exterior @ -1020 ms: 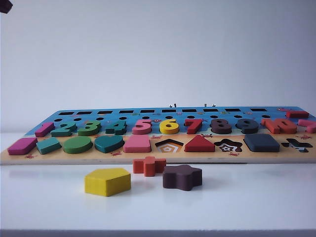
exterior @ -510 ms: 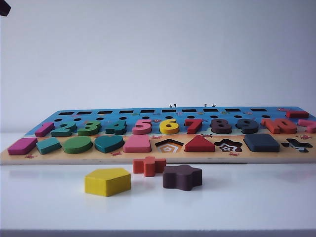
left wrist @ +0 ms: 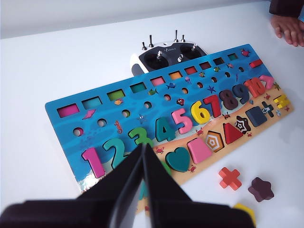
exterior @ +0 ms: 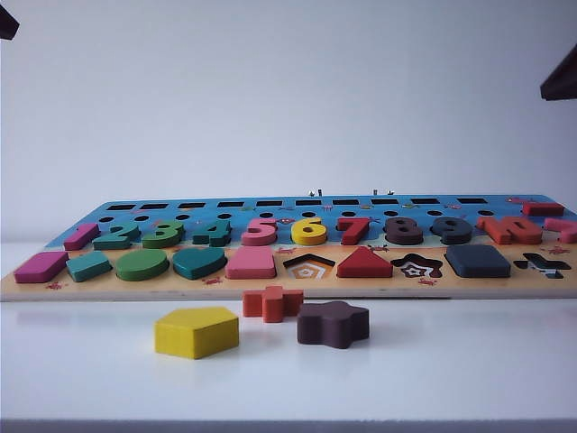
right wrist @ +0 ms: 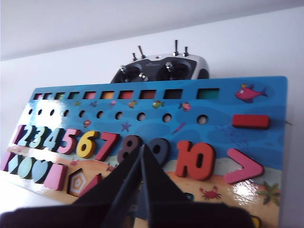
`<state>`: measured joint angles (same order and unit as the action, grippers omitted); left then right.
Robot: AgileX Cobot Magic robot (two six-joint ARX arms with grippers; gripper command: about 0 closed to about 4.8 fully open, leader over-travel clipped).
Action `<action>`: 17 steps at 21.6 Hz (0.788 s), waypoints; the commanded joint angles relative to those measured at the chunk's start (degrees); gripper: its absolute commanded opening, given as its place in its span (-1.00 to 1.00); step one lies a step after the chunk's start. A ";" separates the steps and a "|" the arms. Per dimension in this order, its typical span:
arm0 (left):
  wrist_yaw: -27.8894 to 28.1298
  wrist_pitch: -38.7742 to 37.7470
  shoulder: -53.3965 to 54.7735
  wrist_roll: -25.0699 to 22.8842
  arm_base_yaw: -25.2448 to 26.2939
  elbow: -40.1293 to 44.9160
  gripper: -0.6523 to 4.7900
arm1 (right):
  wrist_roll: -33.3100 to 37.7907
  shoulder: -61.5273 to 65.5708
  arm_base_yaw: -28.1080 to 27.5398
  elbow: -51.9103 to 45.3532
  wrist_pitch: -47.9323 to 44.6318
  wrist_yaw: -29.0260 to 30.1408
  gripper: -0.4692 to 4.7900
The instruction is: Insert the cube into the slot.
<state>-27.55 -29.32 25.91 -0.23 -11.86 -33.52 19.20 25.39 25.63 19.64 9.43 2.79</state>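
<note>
At far left of the exterior view, high in the corner, a dark bit of the left arm [exterior: 7,23] pokes in; its left gripper [left wrist: 143,151] shows in the left wrist view w/ jaws pressed together, nothing btwn them, hanging above the number end of the puzzle board [exterior: 288,289] near the pink 1 [left wrist: 93,161] and teal 2 [left wrist: 114,151]. Board lies across the white table [exterior: 469,361], low row running from a magenta piece [exterior: 40,266] thru teal, green oval, teal heart [exterior: 198,262], pink trapezoid [exterior: 251,262], then the open pentagon hole [exterior: 309,266] w/ concentric lines, red triangle [exterior: 364,262], open star hole [exterior: 416,267]. Off the board, on the table in front: yellow pentagon block [exterior: 196,331] furthest left, orange cross [exterior: 271,303] just beside the board edge, maroon star block [exterior: 333,324] near it, all three apart from each other. Further right, the cube [exterior: 477,261] sits flat in the slot, top roughly level w/ neighbouring pieces; slot floor is covered so can't see it. Right of that, a cross-shaped hole [exterior: 543,265], still unfilled. Behind the board a radio controller [left wrist: 167,56] rests on the table, touching or just beside the far edge, can't tell which. Top right of exterior view, a dark part of the right arm [exterior: 561,83] enters, well above the board; right gripper [right wrist: 141,154] in its wrist view is fully closed & empty, over the 8 [right wrist: 129,148] and 9 [right wrist: 158,151]. A person's hand [left wrist: 288,27] rests at the table's far corner in the left wrist view.
</note>
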 commanded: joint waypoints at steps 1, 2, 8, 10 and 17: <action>0.02 1.22 -0.07 -0.44 -0.02 0.04 -0.74 | 0.74 -1.49 -2.62 -2.49 -2.08 0.26 -0.84; 0.02 1.22 -0.07 -0.44 -0.02 0.07 -0.74 | 0.77 -2.21 -3.43 -3.43 -2.23 0.26 -0.84; 1.11 1.99 -1.29 -0.92 0.07 0.85 -0.74 | 2.84 -8.50 -7.10 -7.89 -3.04 0.26 -0.84; 1.22 2.93 -2.69 -1.70 0.33 2.16 -0.74 | 3.17 -11.06 -8.24 -9.09 -3.02 0.24 -0.84; 3.93 5.95 -8.98 -3.80 2.40 8.37 -0.74 | 3.82 -18.45 -12.70 -13.05 -3.02 0.72 -0.84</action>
<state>-24.71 -24.67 17.56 -3.27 -9.76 -25.56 22.74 7.40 13.37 6.94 7.07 3.29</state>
